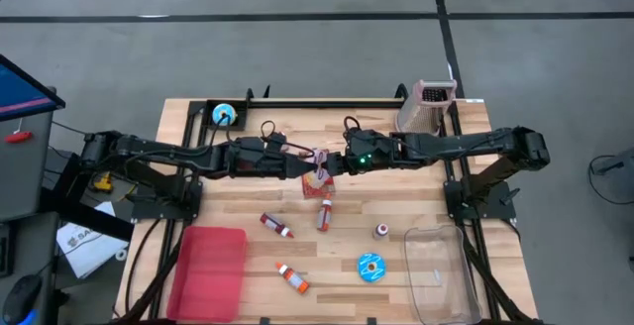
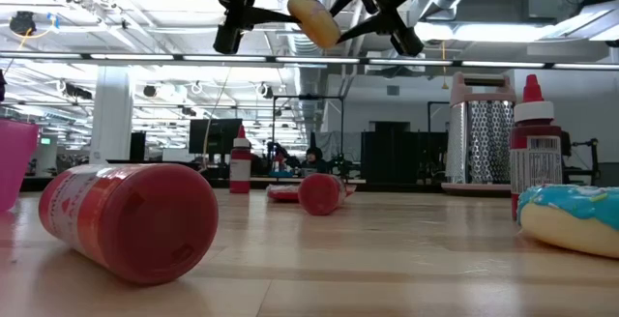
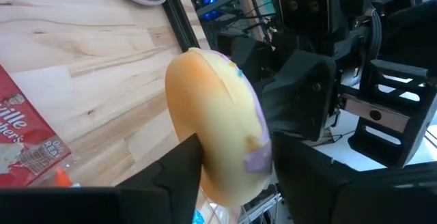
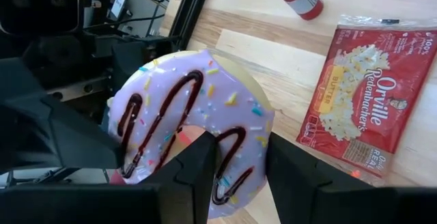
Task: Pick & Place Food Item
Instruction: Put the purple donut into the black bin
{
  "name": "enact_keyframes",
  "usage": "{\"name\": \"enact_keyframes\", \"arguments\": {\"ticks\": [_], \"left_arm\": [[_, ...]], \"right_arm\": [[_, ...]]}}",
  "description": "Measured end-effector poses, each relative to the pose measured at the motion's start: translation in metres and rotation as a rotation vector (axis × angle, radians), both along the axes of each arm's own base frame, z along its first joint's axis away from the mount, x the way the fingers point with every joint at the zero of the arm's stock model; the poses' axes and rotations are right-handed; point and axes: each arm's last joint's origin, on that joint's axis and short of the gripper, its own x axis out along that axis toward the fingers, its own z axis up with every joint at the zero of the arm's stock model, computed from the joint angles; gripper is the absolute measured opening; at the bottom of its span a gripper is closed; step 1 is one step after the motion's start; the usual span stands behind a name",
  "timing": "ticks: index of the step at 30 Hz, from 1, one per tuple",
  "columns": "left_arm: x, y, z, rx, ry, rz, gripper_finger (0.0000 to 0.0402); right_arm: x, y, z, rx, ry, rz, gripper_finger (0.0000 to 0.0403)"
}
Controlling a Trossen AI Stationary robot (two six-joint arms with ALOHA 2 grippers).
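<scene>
A doughnut (image 4: 194, 128) with purple icing, dark drizzle and sprinkles hangs high over the middle of the table, standing on edge; the low view shows its tan side (image 2: 314, 17). My left gripper (image 3: 235, 152) comes from the table's left and is shut on it. My right gripper (image 4: 239, 159) comes from the right and is also shut on it. In the high view the two grippers, left (image 1: 305, 162) and right (image 1: 337, 161), meet tip to tip above a popcorn bag (image 1: 319, 182). My left gripper pinches the doughnut across its two flat faces, one finger (image 3: 181, 166) on the tan underside (image 3: 198, 115) and the other on the iced face. The fingers come nearly level from the table's left. The doughnut stands on edge, clear of the table. My right gripper grips the doughnut's ring (image 4: 239, 142), one finger (image 4: 198, 166) at the hole and the other (image 4: 293, 173) outside the rim. It slants down from the table's right, facing the iced side. The doughnut hangs clear of the table.
Below lie the popcorn bag, red bottles (image 1: 276, 225) (image 1: 324, 214) (image 1: 293, 278), a small jar (image 1: 381, 231) and a blue-iced doughnut (image 1: 369, 267). A clear bin (image 1: 439, 270) stands near right, a red tray (image 1: 208, 270) near left, a grater (image 1: 426, 107) far right.
</scene>
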Motion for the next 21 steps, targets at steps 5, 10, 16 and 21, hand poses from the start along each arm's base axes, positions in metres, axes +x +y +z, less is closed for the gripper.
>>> {"name": "enact_keyframes", "arguments": {"ticks": [5,10,16,21], "left_arm": [[-0.0001,0.0000,0.0002,0.001,-0.001,0.000,0.0138],[-0.0002,-0.0004,0.0005,0.008,-0.001,-0.013,0.0119],[-0.0014,-0.0016,-0.0038,0.011,0.047,-0.053,0.0115],[-0.0019,-0.0026,-0.0056,0.011,0.067,-0.089,0.0115]], "right_arm": [[0.0004,0.0000,0.0002,-0.002,-0.004,0.001,0.0116],[0.0015,0.0009,0.0015,-0.018,-0.020,0.015,0.0116],[0.0018,0.0057,0.0018,-0.025,-0.025,0.031,0.0129],[0.0013,0.0091,0.0012,-0.031,-0.017,0.021,0.0159]]}}
